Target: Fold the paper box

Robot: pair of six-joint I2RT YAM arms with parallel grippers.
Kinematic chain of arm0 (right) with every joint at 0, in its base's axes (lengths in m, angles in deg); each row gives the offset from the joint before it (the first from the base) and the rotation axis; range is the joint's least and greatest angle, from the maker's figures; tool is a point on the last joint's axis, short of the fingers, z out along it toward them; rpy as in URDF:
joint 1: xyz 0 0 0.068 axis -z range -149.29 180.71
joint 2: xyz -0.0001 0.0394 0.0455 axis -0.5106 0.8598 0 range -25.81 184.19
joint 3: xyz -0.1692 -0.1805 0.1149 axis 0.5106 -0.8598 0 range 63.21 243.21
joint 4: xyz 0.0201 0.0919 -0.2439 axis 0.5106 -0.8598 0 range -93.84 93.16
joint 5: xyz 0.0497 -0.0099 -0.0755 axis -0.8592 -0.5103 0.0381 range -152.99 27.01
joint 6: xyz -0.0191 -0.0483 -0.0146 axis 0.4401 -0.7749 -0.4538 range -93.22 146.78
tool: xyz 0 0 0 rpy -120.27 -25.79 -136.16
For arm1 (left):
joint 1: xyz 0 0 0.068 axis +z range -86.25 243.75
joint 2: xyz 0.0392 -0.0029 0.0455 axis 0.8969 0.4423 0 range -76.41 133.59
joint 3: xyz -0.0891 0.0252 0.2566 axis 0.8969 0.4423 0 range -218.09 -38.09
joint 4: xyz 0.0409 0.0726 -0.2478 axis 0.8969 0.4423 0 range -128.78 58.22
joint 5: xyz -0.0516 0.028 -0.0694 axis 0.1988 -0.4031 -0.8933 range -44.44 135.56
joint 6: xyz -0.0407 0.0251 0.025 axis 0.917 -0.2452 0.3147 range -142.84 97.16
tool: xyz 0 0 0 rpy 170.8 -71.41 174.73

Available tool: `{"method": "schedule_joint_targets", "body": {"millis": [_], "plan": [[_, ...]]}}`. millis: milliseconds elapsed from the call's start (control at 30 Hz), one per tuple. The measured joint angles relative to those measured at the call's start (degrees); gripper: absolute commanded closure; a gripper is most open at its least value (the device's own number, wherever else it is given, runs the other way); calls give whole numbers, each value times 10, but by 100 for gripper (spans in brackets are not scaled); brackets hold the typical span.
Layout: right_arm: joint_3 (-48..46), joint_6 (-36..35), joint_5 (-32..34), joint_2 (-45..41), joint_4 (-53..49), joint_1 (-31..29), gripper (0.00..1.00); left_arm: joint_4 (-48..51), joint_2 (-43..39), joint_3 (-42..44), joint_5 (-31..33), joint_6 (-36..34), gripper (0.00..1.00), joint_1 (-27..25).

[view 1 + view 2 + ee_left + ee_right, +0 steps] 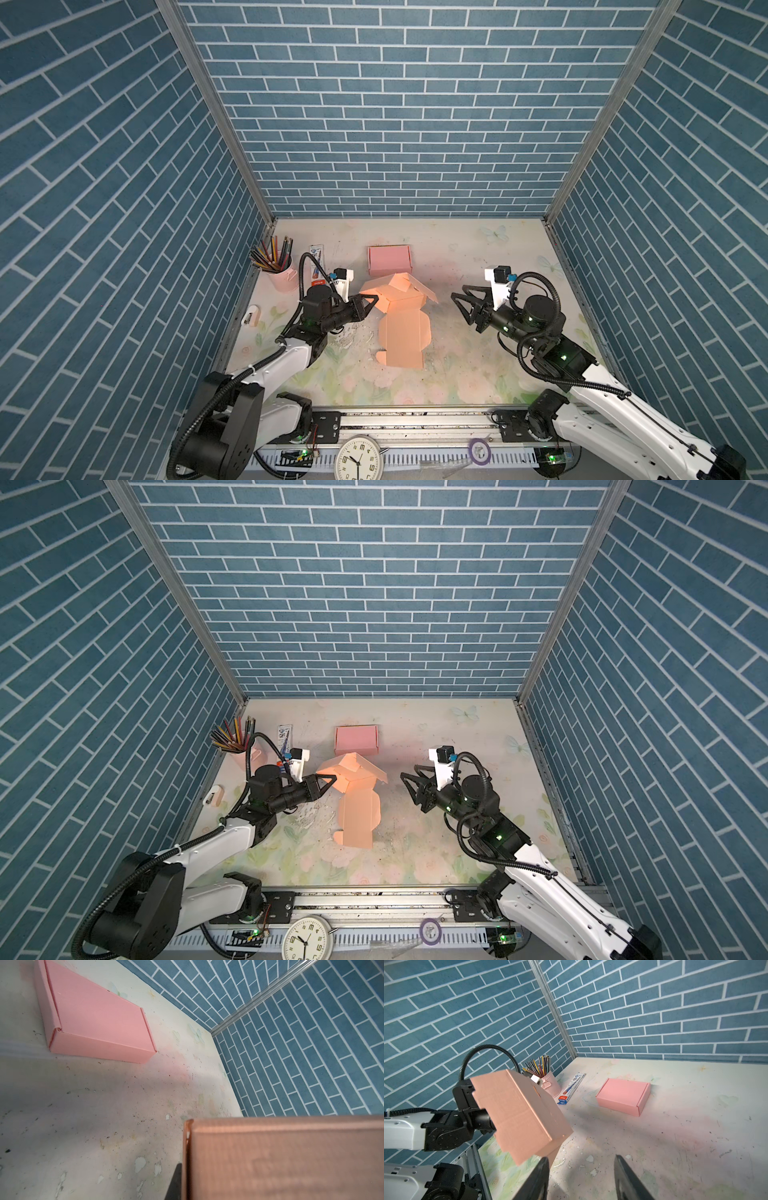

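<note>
**A robot test cell in a lab**

Printed panels of blue brick (415, 124) close three sides, joined by bare metal profiles (216, 112). The left arm (270, 370) and the right arm (631, 419) are mounted on a metal rail (415, 420). The table (478, 365) has a worn flower print. A clock (358, 459) lies at its front.

The paper box (402, 328), centre of both top views, is presenting as matt peach card, with faint corrugated ribbing showing across its raised panel. The pink box (389, 258) just above it is showing the same matt card, smooth-faced. The tabletop (478, 266) is wearing a dull floral print, scuffed and flaking in patches near centre. The walls (415, 124) are reading as matt, finely grained brick-print. The rail (415, 419) along the lower edge is looking like bare metal. The fingers (535, 1180) of the right gripper (581, 1157) are appearing as matt black plastic.
</note>
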Motion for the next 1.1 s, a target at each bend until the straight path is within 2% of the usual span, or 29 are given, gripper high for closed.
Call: {"method": "schedule_joint_targets", "body": {"millis": [633,1100], "plan": [[34,-51,-122,99,9,0,51,42,14,-1,-10,-27,89,-8],[59,-68,-160,164,5,-7,58,53,40,-10,-12,-34,89,-30]]}}
